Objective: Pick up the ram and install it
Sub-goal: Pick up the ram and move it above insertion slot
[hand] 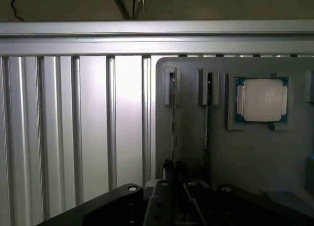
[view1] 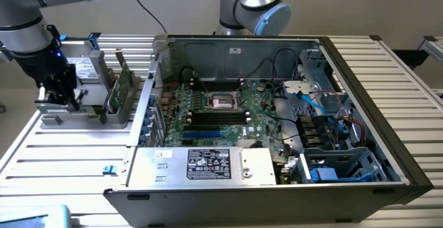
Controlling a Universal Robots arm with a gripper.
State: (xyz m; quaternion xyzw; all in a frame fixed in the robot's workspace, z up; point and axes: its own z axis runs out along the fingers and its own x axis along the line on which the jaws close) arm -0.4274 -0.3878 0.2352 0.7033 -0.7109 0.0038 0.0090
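Gripper (hand: 174, 167) is closed on the ram (hand: 172, 115) standing edge-up in the holder (hand: 255, 157); best lifted straight, without twisting.

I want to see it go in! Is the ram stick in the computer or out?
Out. The ram stands on edge in a slot of the grey holder, outside the open computer case.

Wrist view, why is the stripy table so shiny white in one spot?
Wrist view: light glares off the ribbed metal table, whitening its grooves, while the grey tray beside it stays dim; exterior view: the computer case is shadowy inside, the table around it bright.
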